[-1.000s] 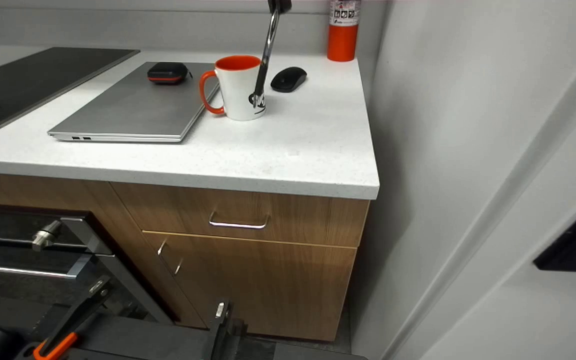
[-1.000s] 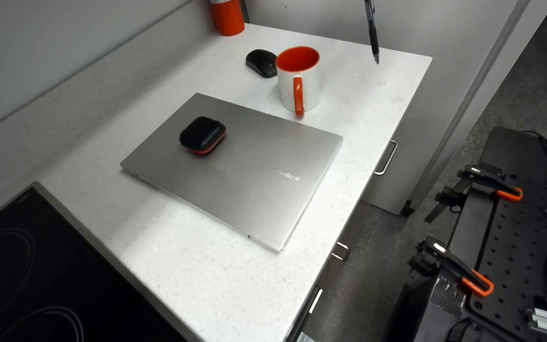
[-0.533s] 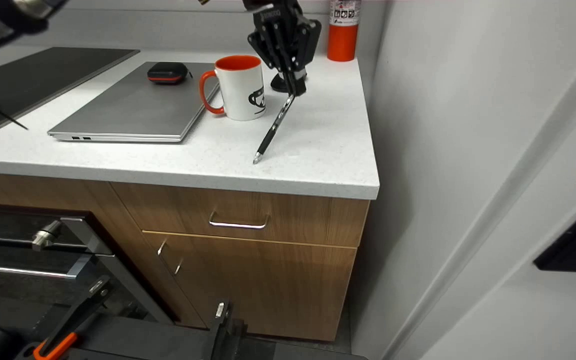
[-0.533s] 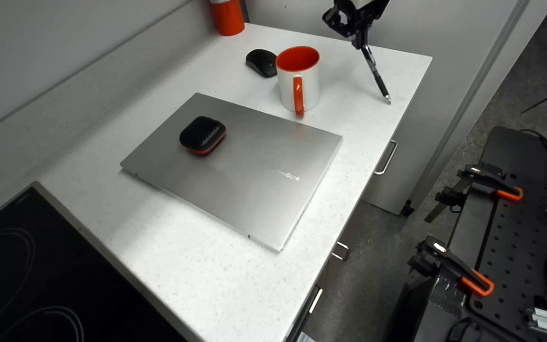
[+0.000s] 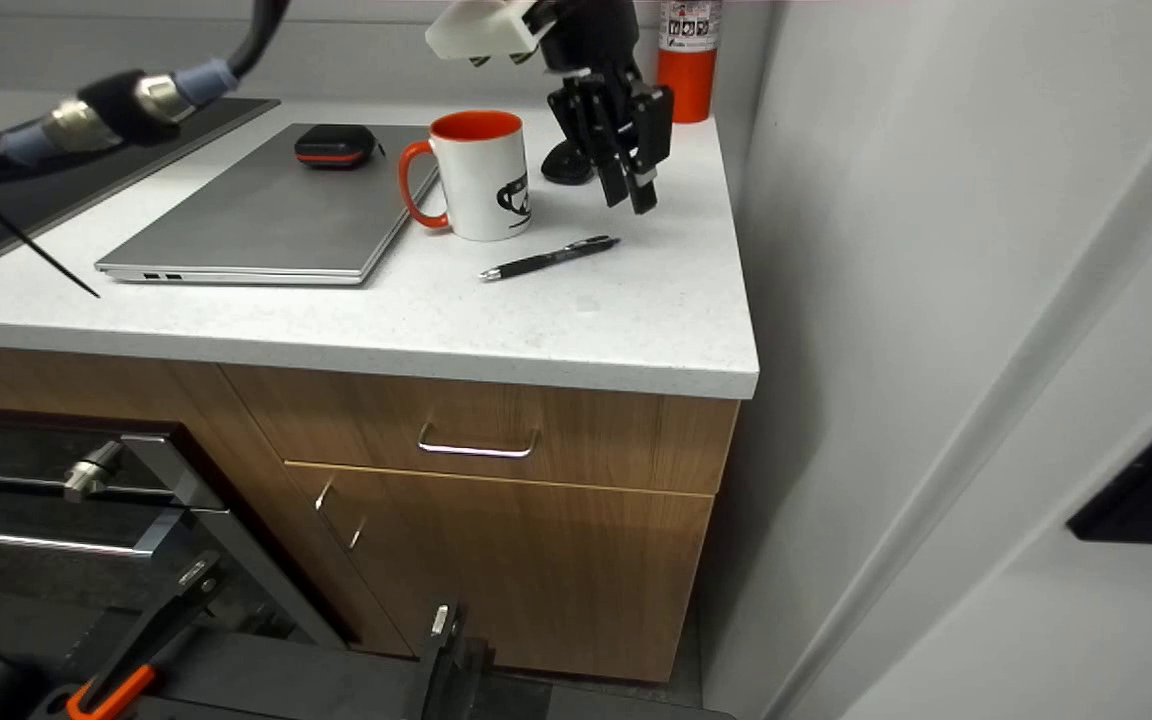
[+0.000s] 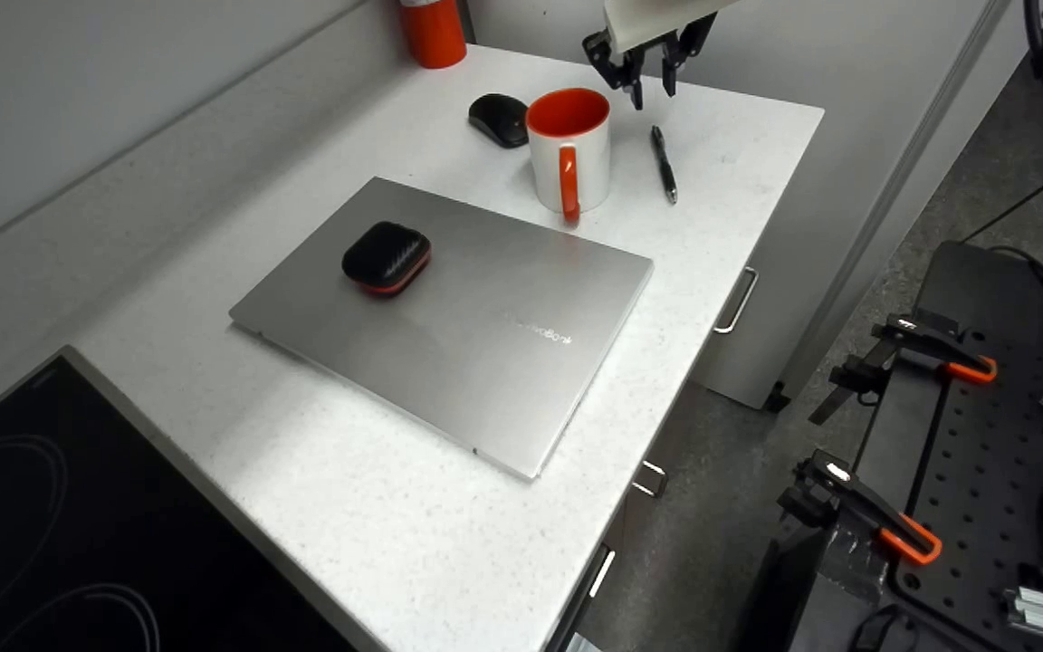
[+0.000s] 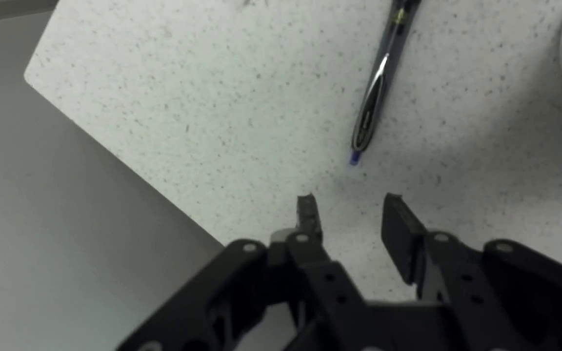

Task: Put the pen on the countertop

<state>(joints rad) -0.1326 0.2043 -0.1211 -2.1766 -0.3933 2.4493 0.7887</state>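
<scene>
The pen point(image 5: 551, 259), thin and dark with a clear barrel, lies flat on the white countertop point(image 5: 636, 320), between the mug and the front edge. It also lies there in an exterior view point(image 6: 664, 165), and its rear end shows in the wrist view point(image 7: 376, 92). My gripper point(image 5: 630, 203) is open and empty, held above the countertop just behind the pen's rear end. In an exterior view the gripper point(image 6: 653, 98) shows two parted fingers. In the wrist view the gripper's fingertips point(image 7: 349, 197) are apart with only countertop between them; the pen's tip end is cut off.
A white and orange mug point(image 5: 481, 180) stands beside the pen. A black mouse point(image 6: 498, 119) is behind it. A grey laptop point(image 6: 467, 317) bears a small black case point(image 6: 386, 256). A red cylinder point(image 5: 686, 85) stands at the back corner near a wall. A black stovetop point(image 6: 78, 525) adjoins.
The pen hung in the air, then was held tilted in the gripper with its tip low over the countertop. Now the gripper has opened and drawn back, and the pen lies flat.
</scene>
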